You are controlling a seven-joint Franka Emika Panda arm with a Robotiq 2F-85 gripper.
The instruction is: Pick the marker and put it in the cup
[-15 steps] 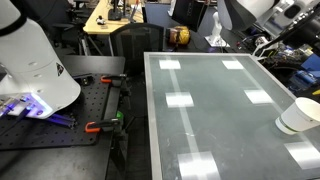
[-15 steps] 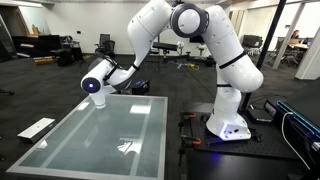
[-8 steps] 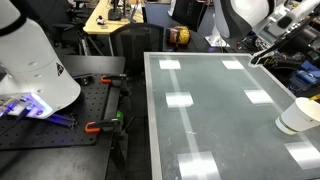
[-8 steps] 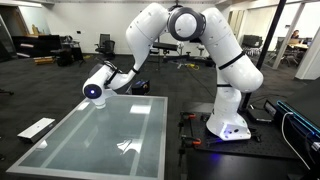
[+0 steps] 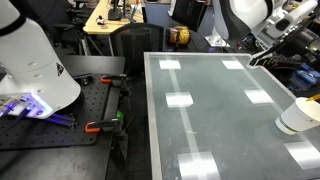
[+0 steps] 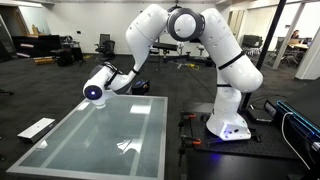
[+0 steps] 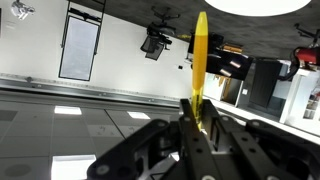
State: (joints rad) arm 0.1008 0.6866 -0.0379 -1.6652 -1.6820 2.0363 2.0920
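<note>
In the wrist view my gripper (image 7: 195, 105) is shut on the marker (image 7: 201, 50), a thin yellow stick that stands out past the fingertips. The cup (image 5: 298, 115), white and round, stands on the glass table near its edge. In an exterior view the arm (image 5: 240, 20) hangs beyond the table's far corner with the fingers out of view. In an exterior view the gripper end (image 6: 95, 92) hovers over the table's far edge. Only the cup's base shows there.
The glass table (image 5: 200, 100) reflects ceiling lights. Beside it the robot's white base (image 5: 35, 65) sits on a black plate with clamps (image 5: 100, 125). Desks, chairs and clutter stand behind the table. A white keyboard-like item (image 6: 38, 127) lies on the floor beside the table.
The arm has swung further into view and lowered slightly toward the table's far corner, the marker still held. Over the last half second it barely moved.
</note>
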